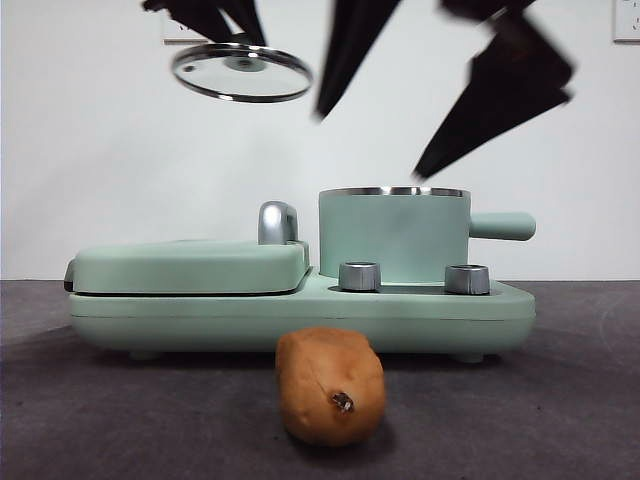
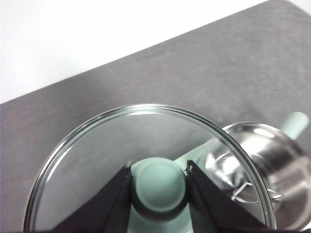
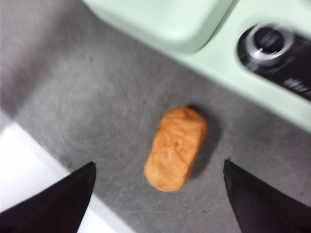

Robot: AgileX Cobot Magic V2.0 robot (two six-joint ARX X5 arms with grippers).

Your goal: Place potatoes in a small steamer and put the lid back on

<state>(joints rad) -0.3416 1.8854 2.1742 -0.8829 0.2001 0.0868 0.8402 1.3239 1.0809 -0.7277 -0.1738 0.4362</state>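
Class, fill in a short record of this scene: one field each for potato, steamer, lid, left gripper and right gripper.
potato: lying on the table in front of the appliance
steamer: uncovered, on the appliance base
lid: held in the air by its knob
left gripper: shut on the lid knob
right gripper: open, above the potato

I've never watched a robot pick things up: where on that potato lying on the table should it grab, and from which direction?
Probably from straight above, across the narrow middle of the potato. It lies flat and oblong on the gray table with bare space along both long sides, so each jaw could drop beside one. The right gripper hangs open over it. End to end would likely be too long a span.
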